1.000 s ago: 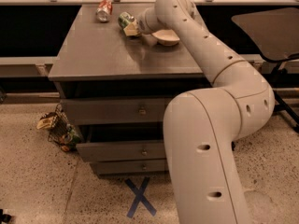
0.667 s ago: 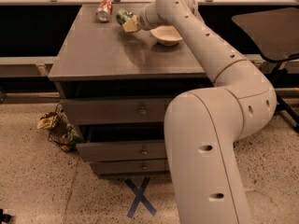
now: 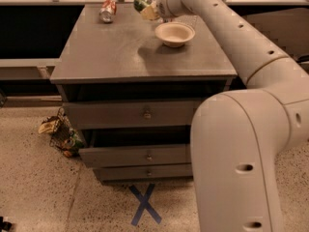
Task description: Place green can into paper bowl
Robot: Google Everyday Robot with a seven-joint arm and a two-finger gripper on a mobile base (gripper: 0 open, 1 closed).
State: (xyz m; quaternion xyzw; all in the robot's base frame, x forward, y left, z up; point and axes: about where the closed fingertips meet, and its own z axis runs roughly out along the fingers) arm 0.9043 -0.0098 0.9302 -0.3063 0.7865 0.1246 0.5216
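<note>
Your tool (image 3: 151,11) is clamped on the green can (image 3: 140,2) and holds it in the air over the far edge of the table (image 3: 120,57), just left of the bowl (image 3: 175,34) and not touching it. The can is tilted, its long axis slanting with the upper end leaning left. You can't read its markings. A red can (image 3: 107,10) lies by the far left corner

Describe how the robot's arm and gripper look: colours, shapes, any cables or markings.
The arm is a smooth off-white shell of thick rounded tubes and bulging joints, dotted with small dark round holes. No loose cables or logos show. The gripper, above the table's far edge up-left of the paper bowl and closed on the green can, has a pale yellowish tip.
</note>
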